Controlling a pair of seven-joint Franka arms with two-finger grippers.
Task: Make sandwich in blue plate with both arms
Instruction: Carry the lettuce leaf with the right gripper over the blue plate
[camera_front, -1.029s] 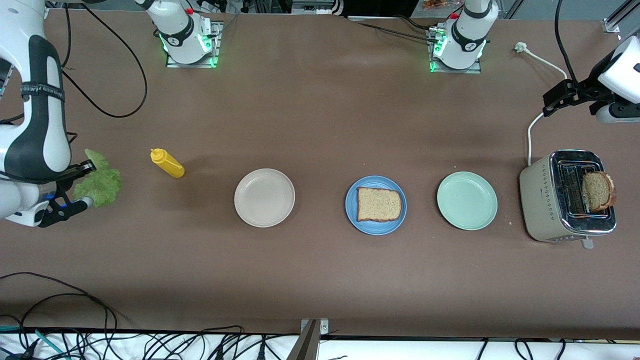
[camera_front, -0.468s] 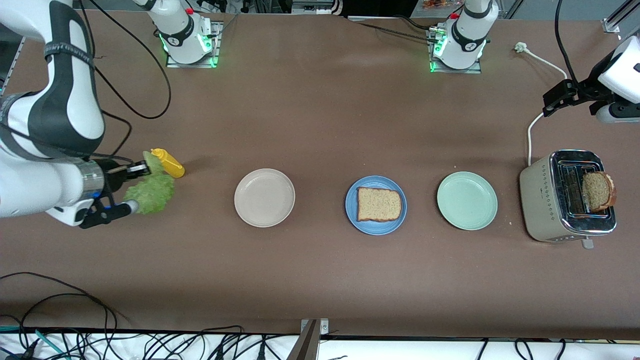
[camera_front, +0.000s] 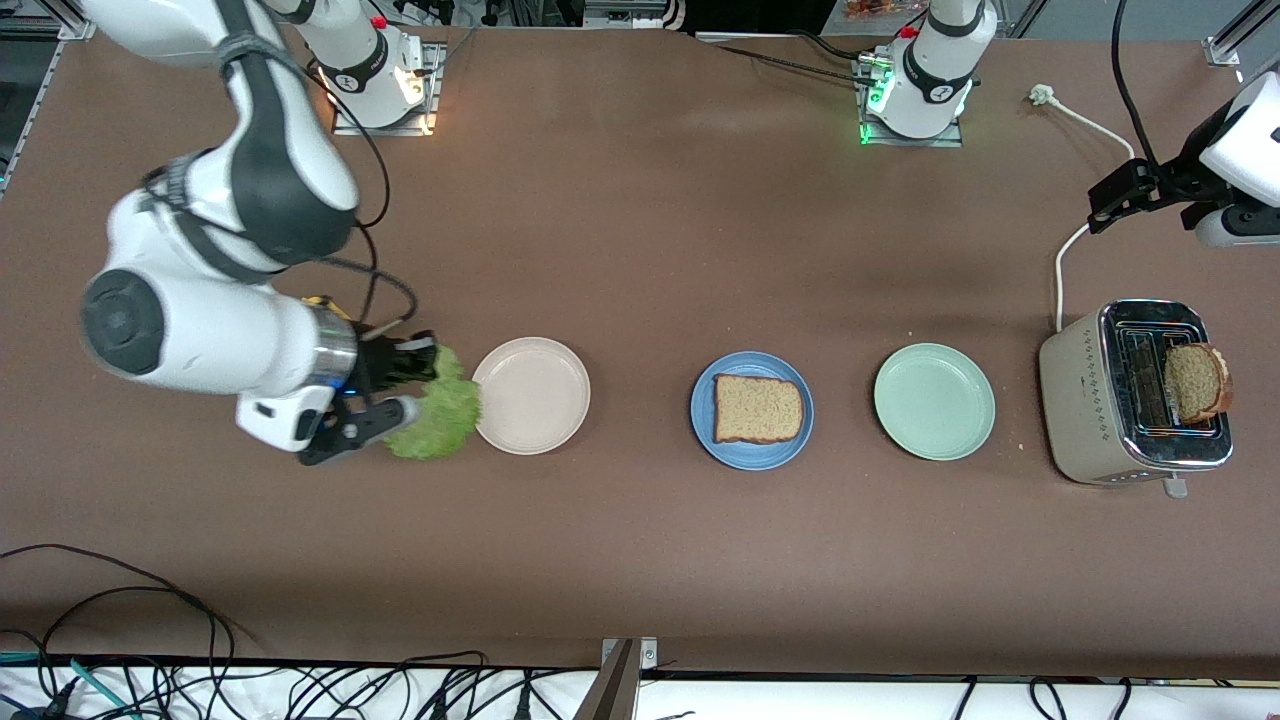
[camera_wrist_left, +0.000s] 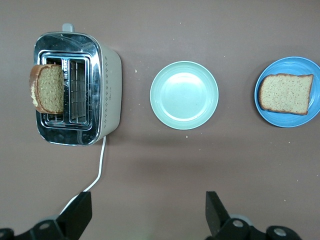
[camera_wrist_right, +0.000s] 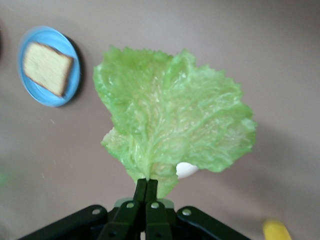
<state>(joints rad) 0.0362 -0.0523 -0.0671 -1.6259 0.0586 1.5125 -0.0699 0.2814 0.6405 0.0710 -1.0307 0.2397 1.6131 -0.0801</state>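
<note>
Clamped on the stem of the lettuce leaf (camera_front: 437, 412), the right hand (camera_front: 415, 385) hangs over the desk (camera_front: 640, 560) just beside the cream plate (camera_front: 531, 396), at that plate's edge toward the right arm's end. The right wrist view shows what the front view hides: the two fingers (camera_wrist_right: 146, 192) pressed tight together on the leaf's narrow base, the ruffled leaf (camera_wrist_right: 172, 117) fanning out past them, and part of a yellow bottle (camera_wrist_right: 276, 231) at the picture's edge. In the front view that bottle is almost wholly covered by the right arm. The blue plate (camera_front: 751, 410) sits between the cream plate and the mint-green plate (camera_front: 934, 401), with one slice of bread (camera_front: 758, 409) lying flat on it. The left hand (camera_wrist_left: 148, 212) waits with its fingers spread wide and grasping nothing, high over the desk near the toaster (camera_front: 1135, 392); only its wrist view shows both fingers. A second slice (camera_front: 1196, 381) stands upright in one toaster slot.
</note>
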